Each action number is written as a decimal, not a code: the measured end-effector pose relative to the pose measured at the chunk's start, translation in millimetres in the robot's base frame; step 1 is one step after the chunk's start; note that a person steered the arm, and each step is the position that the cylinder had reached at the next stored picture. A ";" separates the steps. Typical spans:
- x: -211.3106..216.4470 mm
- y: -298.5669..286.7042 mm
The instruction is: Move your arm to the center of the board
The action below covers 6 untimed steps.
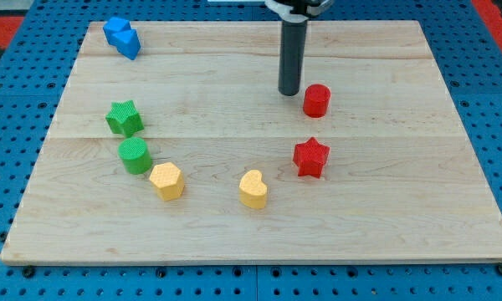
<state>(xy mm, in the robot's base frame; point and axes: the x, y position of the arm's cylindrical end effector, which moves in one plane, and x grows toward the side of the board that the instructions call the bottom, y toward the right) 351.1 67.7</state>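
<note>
My tip [289, 92] rests on the wooden board [385, 226], in the upper middle, just left of the red cylinder [316, 100] with a small gap. The red star [311, 157] lies below the cylinder. The yellow heart [253, 189] is below my tip near the board's middle bottom. The yellow hexagon [166, 181] is further left. The green cylinder [135, 155] and the green star [125, 118] sit at the left. Two blue blocks [122, 36] touch each other at the top left corner.
The board lies on a blue perforated table [8, 167]. A red area [17, 21] shows at the view's top left and top right corners.
</note>
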 end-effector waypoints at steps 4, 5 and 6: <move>-10.9 17.8; -68.1 -40.8; -138.8 -88.3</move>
